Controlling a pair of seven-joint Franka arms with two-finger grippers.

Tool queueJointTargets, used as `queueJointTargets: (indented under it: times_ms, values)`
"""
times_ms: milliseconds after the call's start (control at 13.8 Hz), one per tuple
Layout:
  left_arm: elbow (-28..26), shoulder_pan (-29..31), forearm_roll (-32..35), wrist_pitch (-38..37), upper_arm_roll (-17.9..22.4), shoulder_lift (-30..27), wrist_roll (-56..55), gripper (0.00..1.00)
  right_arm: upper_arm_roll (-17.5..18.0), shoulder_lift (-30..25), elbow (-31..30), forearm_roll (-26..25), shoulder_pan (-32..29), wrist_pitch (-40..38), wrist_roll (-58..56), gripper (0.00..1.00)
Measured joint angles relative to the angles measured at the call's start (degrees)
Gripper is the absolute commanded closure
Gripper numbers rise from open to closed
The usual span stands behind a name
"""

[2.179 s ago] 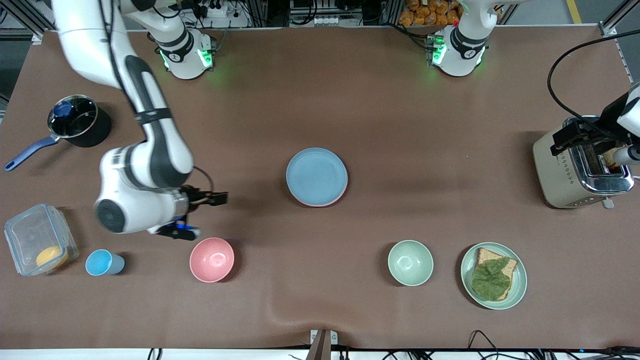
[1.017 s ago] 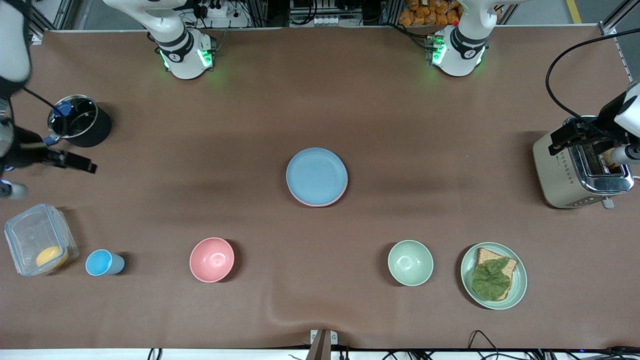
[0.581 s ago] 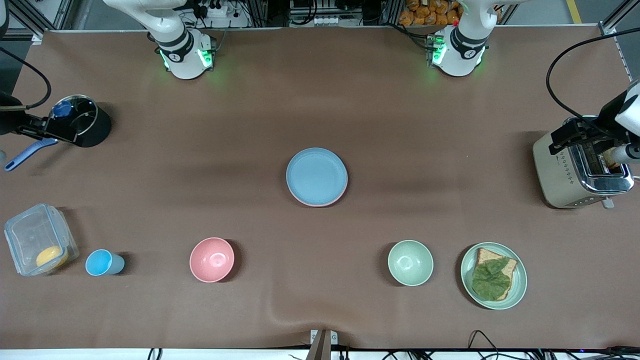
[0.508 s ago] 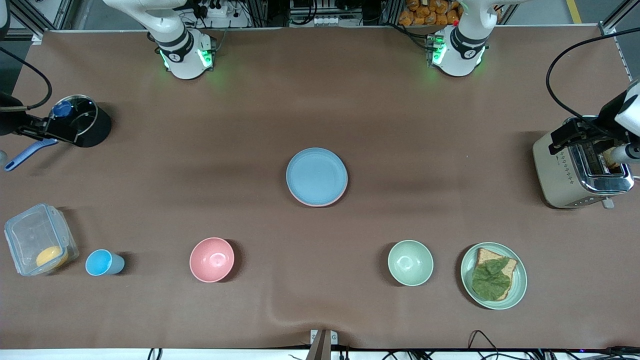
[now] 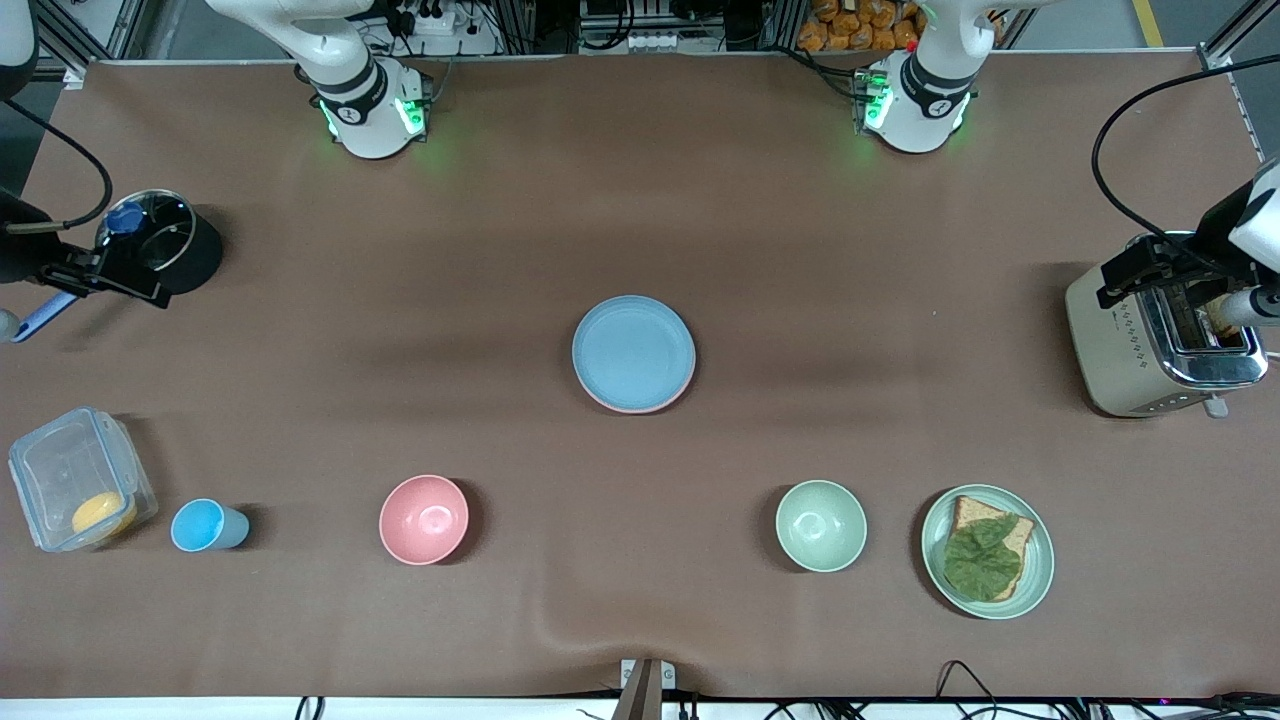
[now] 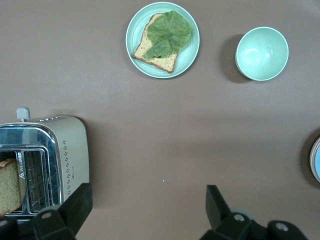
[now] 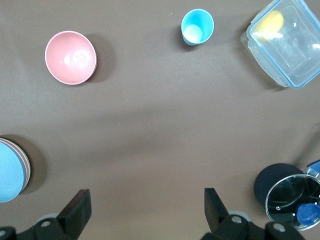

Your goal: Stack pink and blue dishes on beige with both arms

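Note:
The light blue plate (image 5: 633, 350) lies mid-table on top of a pink plate, of which only a thin rim (image 5: 634, 409) shows. The stack's edge (image 7: 11, 170) also appears in the right wrist view and as a sliver (image 6: 316, 160) in the left wrist view. A beige plate's rim shows under the pink plate. My right gripper (image 5: 125, 277) hangs open and empty over the dark pot's blue handle at the right arm's end of the table; its fingers (image 7: 77, 210) stand wide apart. My left gripper (image 5: 1128, 278) is open and empty above the toaster, fingers (image 6: 75, 205) spread.
The toaster (image 5: 1160, 340) stands at the left arm's end and the dark pot (image 5: 160, 243) at the right arm's end. Nearer the front camera are a clear container (image 5: 75, 480), blue cup (image 5: 205, 525), pink bowl (image 5: 424, 519), green bowl (image 5: 821, 525) and green plate with bread (image 5: 988, 551).
My right arm has swung away from beside the pink bowl to the table's end over the pot handle, then shifted slightly. The left arm and the plates have not moved.

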Motion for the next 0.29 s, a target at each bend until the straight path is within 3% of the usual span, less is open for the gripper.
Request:
queueJointTargets:
  times_ms: [291]
  values:
    - [0.0,0.0,0.0,-0.1,0.0,0.0,0.0,0.00,0.6,0.1,0.0,-0.1,0.0,1.6,0.0,0.00]
